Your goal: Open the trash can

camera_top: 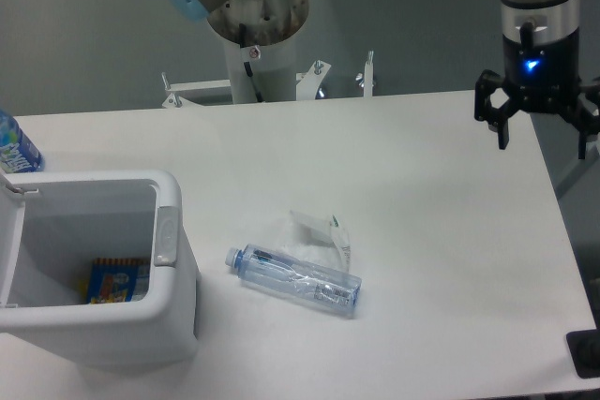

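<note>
The trash can [98, 269], a boxy white plastic bin with rounded corners and a grey push-button latch [166, 235] on its right wall, stands at the table's [422, 231] front left corner with its top open. Inside it, on the bottom, lies a yellow and blue packet [112, 282]. Right of the trash can lie a clear plastic bottle [293, 279] and a crumpled wrapper [314, 231]. Far right of it, the gripper [544, 133] hangs above the table's edge, jaws spread wide, holding nothing.
</note>
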`<state>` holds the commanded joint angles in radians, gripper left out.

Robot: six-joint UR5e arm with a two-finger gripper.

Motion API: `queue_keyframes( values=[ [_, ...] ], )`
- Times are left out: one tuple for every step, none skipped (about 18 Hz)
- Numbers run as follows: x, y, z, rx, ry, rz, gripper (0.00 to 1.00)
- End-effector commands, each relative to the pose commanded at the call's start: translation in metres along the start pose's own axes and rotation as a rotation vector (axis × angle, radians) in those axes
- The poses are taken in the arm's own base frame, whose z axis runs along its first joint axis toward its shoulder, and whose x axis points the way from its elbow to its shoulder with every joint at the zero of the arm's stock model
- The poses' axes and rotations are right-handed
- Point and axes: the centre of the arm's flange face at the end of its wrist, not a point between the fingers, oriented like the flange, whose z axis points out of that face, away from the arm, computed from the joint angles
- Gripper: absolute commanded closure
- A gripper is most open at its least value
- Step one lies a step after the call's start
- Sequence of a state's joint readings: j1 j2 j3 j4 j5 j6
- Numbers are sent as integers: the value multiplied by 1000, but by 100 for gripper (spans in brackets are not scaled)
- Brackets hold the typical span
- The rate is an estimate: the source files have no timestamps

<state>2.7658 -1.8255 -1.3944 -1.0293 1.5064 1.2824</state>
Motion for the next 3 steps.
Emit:
queue_keyframes(
  values=[
    [0, 0, -1, 0, -1, 0, 0],
    [0, 0, -1, 0, -1, 0, 0],
    [1, 0, -2, 0, -1, 0, 0]
  ],
)
